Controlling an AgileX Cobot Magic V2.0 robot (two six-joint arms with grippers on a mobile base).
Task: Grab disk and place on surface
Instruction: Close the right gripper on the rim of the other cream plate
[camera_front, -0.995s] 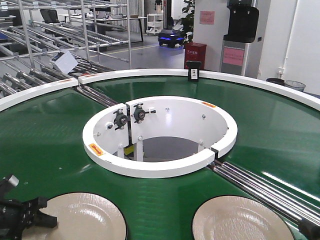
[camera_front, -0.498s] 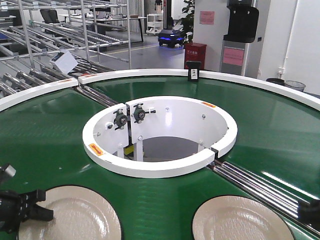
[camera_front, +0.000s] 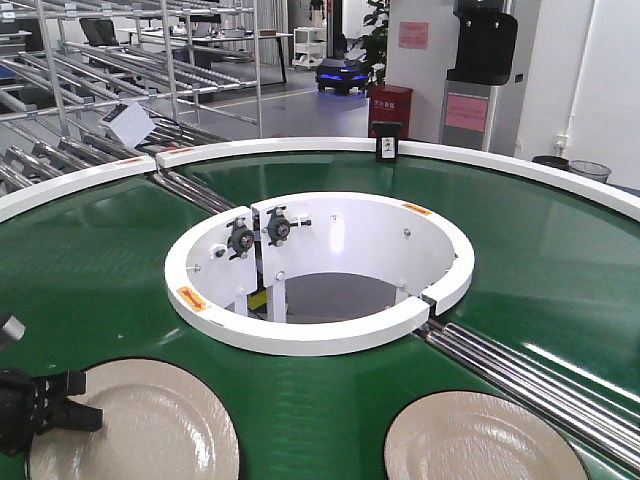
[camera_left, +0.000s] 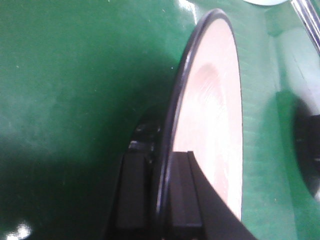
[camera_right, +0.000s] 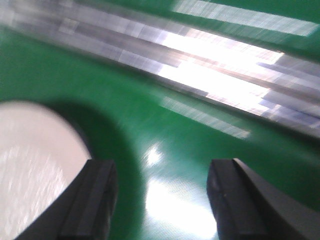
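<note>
Two cream disks with dark rims are in view, one on the green belt (camera_front: 100, 260) and one held up off it. My left gripper (camera_front: 75, 405) is shut on the left disk (camera_front: 150, 430) at its left edge. In the left wrist view the disk (camera_left: 215, 115) is seen edge-on, its rim pinched between the black fingers (camera_left: 132, 185) of the left gripper (camera_left: 162, 165). The right disk (camera_front: 480, 440) lies alone at the bottom right. My right gripper (camera_right: 160, 175) hangs open over bare belt, with a disk (camera_right: 35, 150) just beyond its left finger. The dark metal surface is out of view.
A white inner ring (camera_front: 320, 335) surrounds the belt's central hole. Shiny metal rollers (camera_front: 520, 370) cross the belt on the right, also blurred ahead of the right gripper as rollers (camera_right: 210, 65). A white outer rim (camera_front: 300, 147) bounds the far side.
The left gripper has moved up, and the left disk has risen with it. The right arm has dropped out of the front view's bottom right corner.
</note>
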